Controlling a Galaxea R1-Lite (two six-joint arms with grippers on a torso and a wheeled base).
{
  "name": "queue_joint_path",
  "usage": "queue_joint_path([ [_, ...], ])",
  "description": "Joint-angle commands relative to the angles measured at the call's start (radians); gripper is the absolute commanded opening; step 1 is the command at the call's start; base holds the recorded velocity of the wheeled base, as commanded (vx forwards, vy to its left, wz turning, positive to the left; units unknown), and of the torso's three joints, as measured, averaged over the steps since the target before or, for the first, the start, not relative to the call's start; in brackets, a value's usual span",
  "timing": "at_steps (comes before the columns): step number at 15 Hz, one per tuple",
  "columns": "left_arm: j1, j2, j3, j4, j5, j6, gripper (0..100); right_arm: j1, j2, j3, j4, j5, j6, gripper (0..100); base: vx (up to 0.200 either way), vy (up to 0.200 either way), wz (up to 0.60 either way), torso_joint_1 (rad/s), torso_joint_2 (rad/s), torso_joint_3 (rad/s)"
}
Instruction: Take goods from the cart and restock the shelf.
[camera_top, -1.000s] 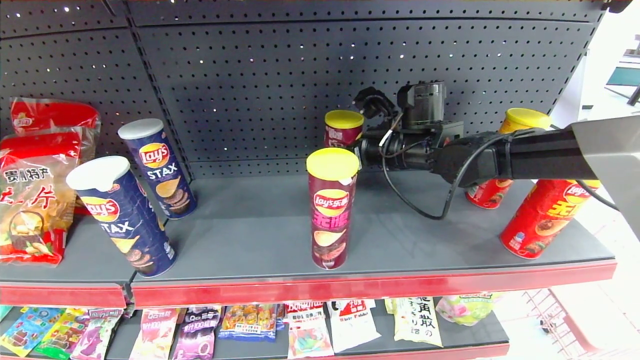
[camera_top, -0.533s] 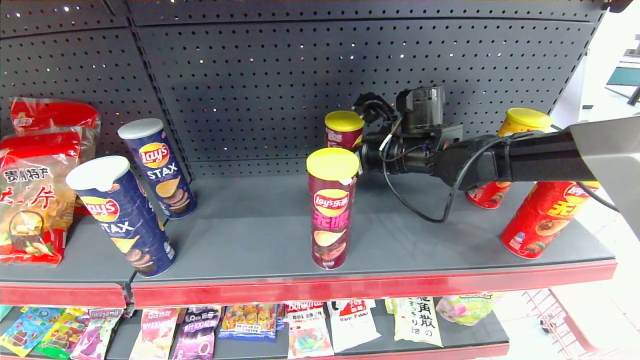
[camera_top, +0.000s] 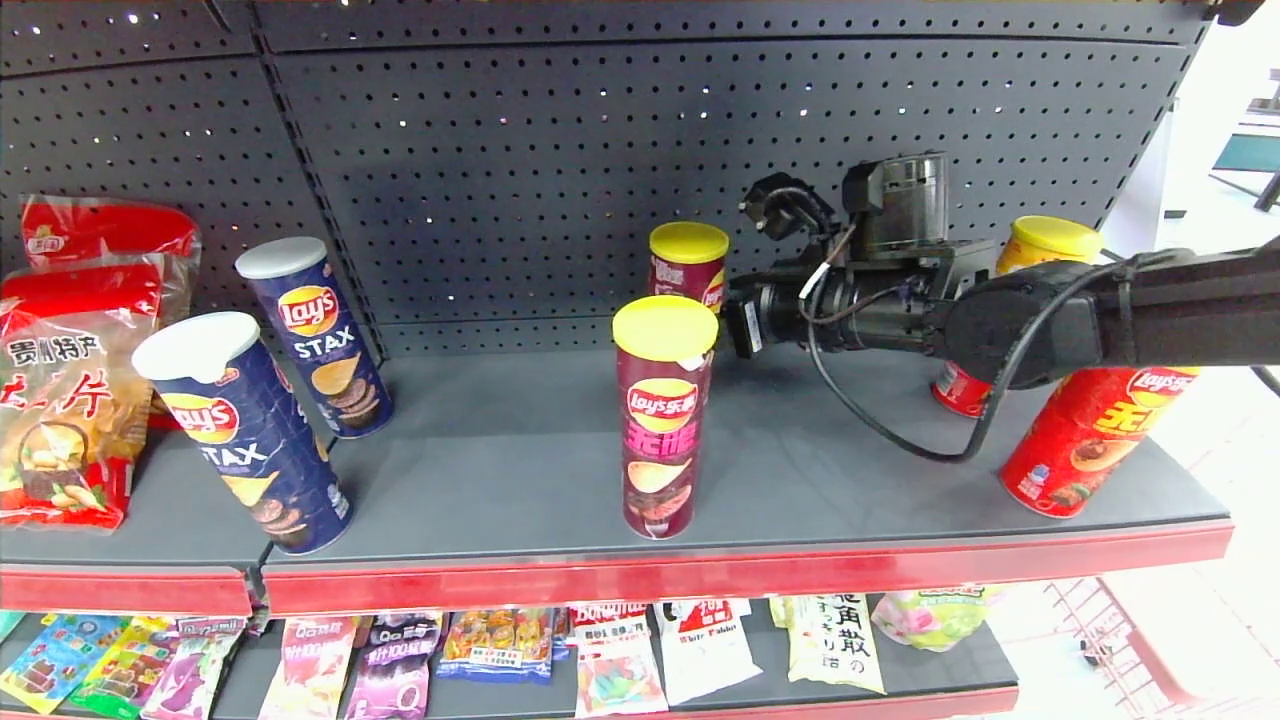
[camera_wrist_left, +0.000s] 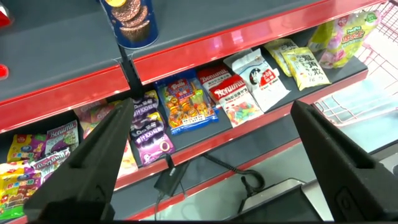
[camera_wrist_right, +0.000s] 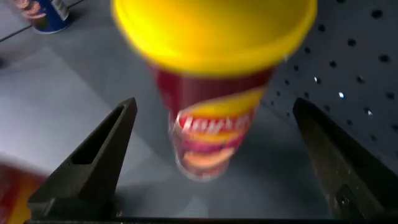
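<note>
1. Honestly, saw the right pincer (camera_wrist_right: 211, 109) gaping wide and empty, lined up with the rear maroon can (camera_wrist_right: 214, 93) and touching it on neither side, as far as could be made out.
2. Found that can standing upright at the back of the shelf (camera_top: 500, 450), close to the pegboard (camera_top: 500, 150) and right behind the front maroon can (camera_top: 664, 420). Looked placed already, so guessed the next bit to be backing the arm out.
3. Worried most about a sideways drift on the way out: one finger clipping the tall, narrow can and toppling it, likely straight into the front one, domino style.
4. Also didn't love the cable loop (camera_top: 900, 430) dangling low under the right arm, near the red cans (camera_top: 1085, 440) at the right end of the shelf. Figured a snag or a brush from arm or cable could knock one over and roll it off the edge.
5. Noticed the left pincer (camera_wrist_left: 208, 109) spread wide too, holding nothing, hanging down by the lower shelf's snack bags (camera_wrist_left: 186, 102). Saw little danger there, short of an upward swing catching the red shelf lip (camera_wrist_left: 199, 46).
6. Left the blue cans (camera_top: 250, 430) off the worry list, being well apart from both arms over on the left.
</note>
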Motion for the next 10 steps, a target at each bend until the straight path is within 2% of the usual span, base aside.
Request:
queue_joint_path([
  [1, -0.002, 0.003, 0.0, 0.0, 0.0, 0.0, 100, -0.004, -0.071, 0.051, -0.001, -0.013, 0.001, 100, 0.0, 0.0, 0.0, 0.0, 0.0, 0.0],
  [5, 0.0, 0.006, 0.002, 0.0, -0.006, 0.0, 100, -0.005, -0.14, 0.132, 0.0, -0.045, 0.003, 100, 0.0, 0.0, 0.0, 0.0, 0.0, 0.0],
  [10, -0.002, 0.068, -0.012, -0.009, -0.011, 0.003, 100, -0.002, -0.309, 0.326, -0.001, -0.117, 0.027, 100, 0.0, 0.0, 0.0, 0.0, 0.0, 0.0],
])
